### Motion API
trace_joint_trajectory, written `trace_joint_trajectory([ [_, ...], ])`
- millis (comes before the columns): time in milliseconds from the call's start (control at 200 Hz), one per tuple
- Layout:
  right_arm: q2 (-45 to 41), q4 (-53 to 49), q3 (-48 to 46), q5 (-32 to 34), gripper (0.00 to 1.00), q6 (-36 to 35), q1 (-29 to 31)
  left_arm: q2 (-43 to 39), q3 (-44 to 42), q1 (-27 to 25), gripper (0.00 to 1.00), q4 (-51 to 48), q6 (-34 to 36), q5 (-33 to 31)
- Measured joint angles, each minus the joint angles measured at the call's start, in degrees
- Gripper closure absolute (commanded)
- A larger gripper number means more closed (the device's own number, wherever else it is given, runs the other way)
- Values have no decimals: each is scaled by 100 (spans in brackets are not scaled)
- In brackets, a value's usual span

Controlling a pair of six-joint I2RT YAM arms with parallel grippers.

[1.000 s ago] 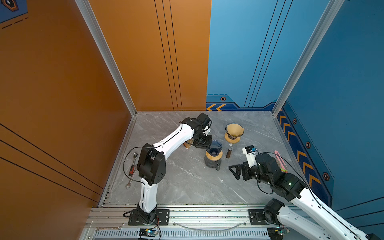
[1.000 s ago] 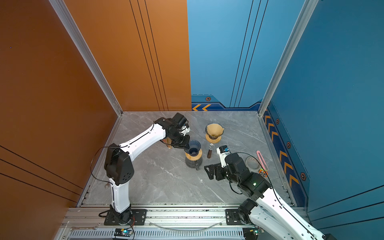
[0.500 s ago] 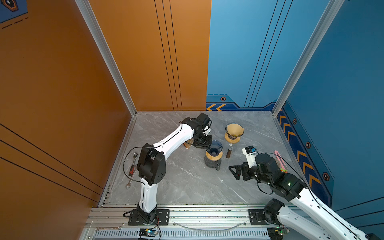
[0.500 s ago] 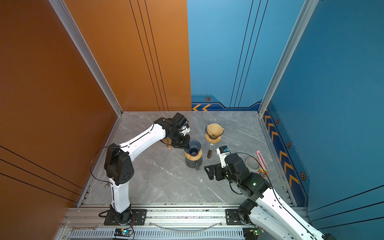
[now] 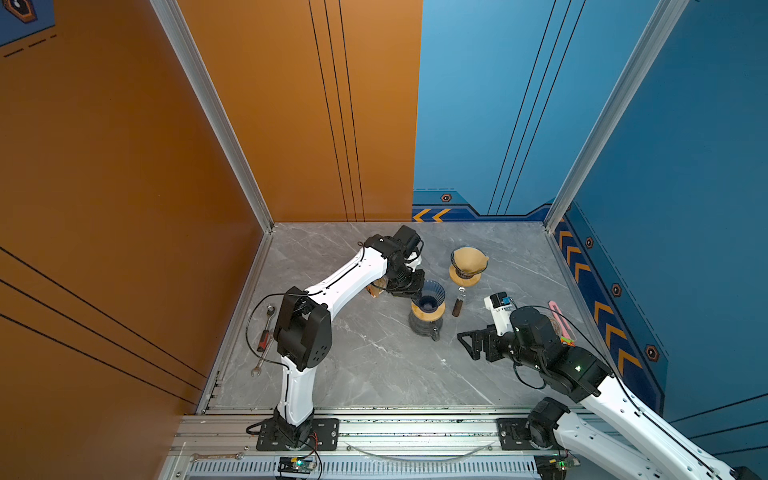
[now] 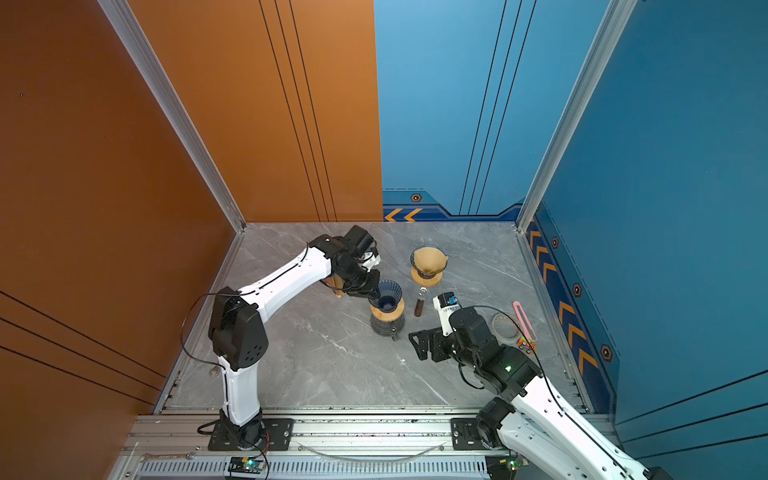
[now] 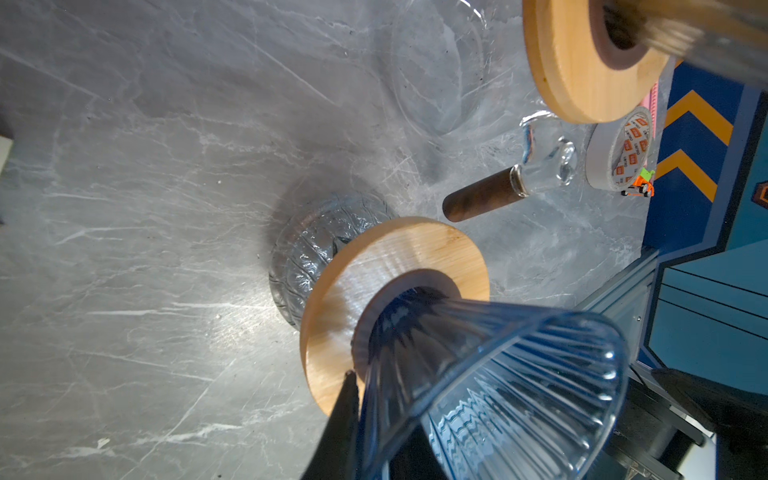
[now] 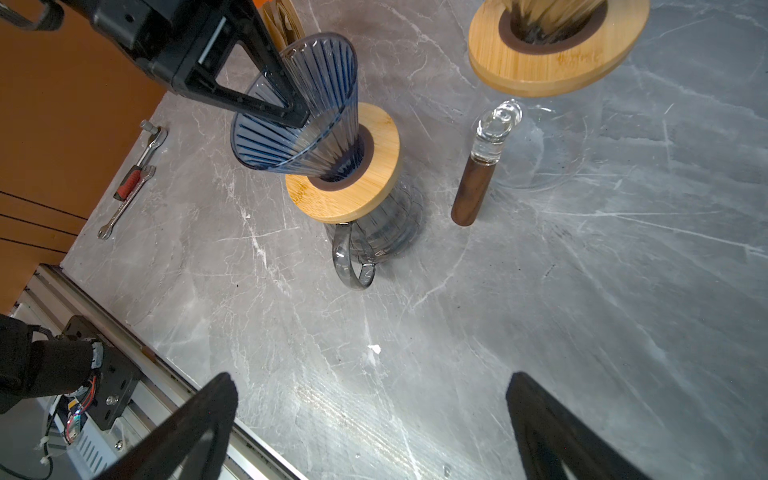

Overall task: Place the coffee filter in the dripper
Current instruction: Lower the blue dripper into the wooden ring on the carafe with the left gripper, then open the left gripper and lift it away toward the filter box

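A blue ribbed glass dripper (image 5: 430,293) (image 6: 388,295) (image 8: 324,83) sits in a wooden collar (image 8: 345,183) on a glass carafe (image 8: 386,232), mid-table. My left gripper (image 5: 417,290) (image 6: 371,292) (image 7: 374,415) is shut on the dripper's wall at the rim, one finger outside, one inside. The dripper is empty inside. Brown paper coffee filters (image 5: 377,287) (image 8: 282,20) stand just left of that gripper. My right gripper (image 5: 467,345) (image 6: 417,345) (image 8: 370,386) hovers open over bare table to the carafe's right, holding nothing.
A second dripper (image 5: 468,262) (image 6: 428,262) with a brown paper filter in it stands at the back. A wood-handled glass scoop (image 5: 458,303) lies between the two drippers. A wrench and a screwdriver (image 5: 264,340) lie at the left edge, a tape roll (image 6: 505,328) at the right.
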Motion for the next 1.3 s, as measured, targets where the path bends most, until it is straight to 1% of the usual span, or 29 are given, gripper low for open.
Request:
trace_joint_trajectory([
  [461, -2, -2, -11, -2, 0, 0, -17, -42, 46, -2, 82, 0, -2, 50],
  [776, -2, 0, -11, -22, 0, 0, -17, -44, 52, 0, 62, 0, -52, 61],
  [886, 0, 0, -11, -39, 0, 0, -22, -101, 52, 11, 58, 0, -50, 61],
  [946, 0, 0, -11, -57, 0, 0, -22, -181, 52, 37, 57, 0, -52, 61],
  [1026, 0, 0, -11, -98, 0, -2, -22, -358, 52, 111, 55, 0, -44, 59],
  [1111, 9, 0, -9, -131, 0, -2, -22, -605, 50, 227, 50, 0, -57, 55],
  [1302, 160, -4, 114, -125, 0, -4, 0, -1414, -151, 538, 46, 72, -42, -138],
])
